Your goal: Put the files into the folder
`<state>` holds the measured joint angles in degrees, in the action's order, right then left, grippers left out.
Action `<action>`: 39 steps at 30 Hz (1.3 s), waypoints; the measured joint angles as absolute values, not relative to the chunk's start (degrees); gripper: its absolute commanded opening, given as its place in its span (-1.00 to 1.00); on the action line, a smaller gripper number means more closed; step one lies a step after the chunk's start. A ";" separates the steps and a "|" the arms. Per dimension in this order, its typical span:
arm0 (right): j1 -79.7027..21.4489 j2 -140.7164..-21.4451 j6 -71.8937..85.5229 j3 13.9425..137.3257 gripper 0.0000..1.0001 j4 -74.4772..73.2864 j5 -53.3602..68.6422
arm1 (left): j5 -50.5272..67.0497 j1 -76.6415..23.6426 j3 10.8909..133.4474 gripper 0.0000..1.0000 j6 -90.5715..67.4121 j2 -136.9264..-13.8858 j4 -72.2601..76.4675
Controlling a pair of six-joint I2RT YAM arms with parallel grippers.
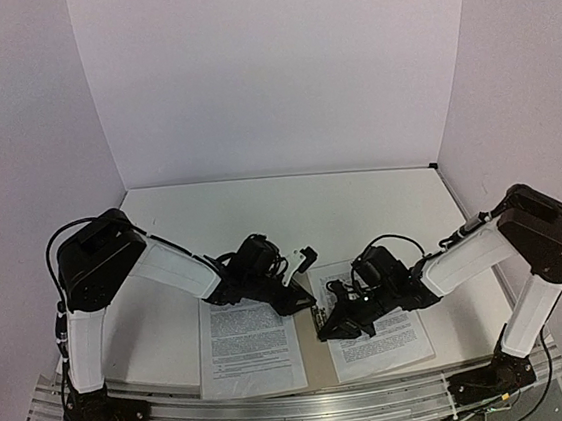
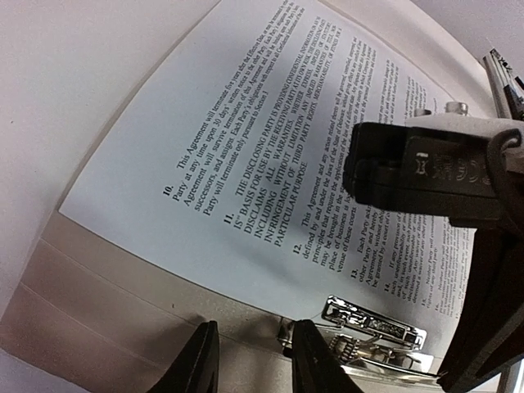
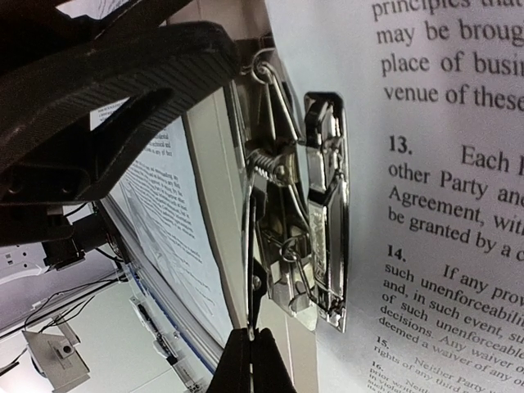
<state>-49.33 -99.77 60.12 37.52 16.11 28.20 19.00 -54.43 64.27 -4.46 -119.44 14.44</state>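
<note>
Open tan folder (image 1: 315,363) near the table's near edge, left sheet (image 1: 250,346) and right sheet (image 1: 385,338) flat either side of its spine, left gripper (image 2: 255,332) jaws partly apart and empty just beside the metal clip (image 3: 299,205), right gripper (image 3: 250,340) jaws pinched together on the clip's thin wire.

two printed sheets (image 1: 249,347) (image 1: 391,345), one folder (image 1: 315,363) (tan), one metal clip (image 3: 304,205), two arms (image 1: 171,267) (image 1: 467,256)

The top camera is looking down and forward from the table's (image 1: 360,197) 6 o'clock edge. Both wrist cameras are peering closely, sharing the metal clip (image 2: 372,332) of the folder (image 2: 98,303), which is sitting at 5 o'clock in the left view.
</note>
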 measured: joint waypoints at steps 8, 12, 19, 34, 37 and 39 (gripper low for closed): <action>-49.77 -98.37 60.07 38.03 -0.87 13.15 25.40 | 18.62 -54.48 62.77 -0.35 -2.79 -119.44 17.36; -50.00 -97.88 59.83 39.46 -0.87 10.13 24.48 | 17.77 -54.70 62.10 -0.38 -1.83 -119.44 18.74; -50.09 -97.10 58.94 41.45 -0.77 5.61 22.99 | 17.23 -54.83 61.43 -0.42 0.05 -119.44 20.33; -50.06 -96.92 58.32 41.22 -1.00 5.02 22.57 | 17.23 -54.83 60.98 -0.44 1.55 -119.44 21.55; -50.06 -97.15 58.05 40.64 -1.00 6.01 22.59 | 17.23 -54.83 60.89 -0.45 1.58 -119.44 21.66; -50.09 -97.53 57.79 40.19 -1.00 6.93 22.70 | 17.23 -54.83 60.70 -0.45 1.56 -119.44 21.99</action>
<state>-50.09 -97.53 57.79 40.19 6.93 22.70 17.23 -54.83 60.70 1.56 -119.44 21.99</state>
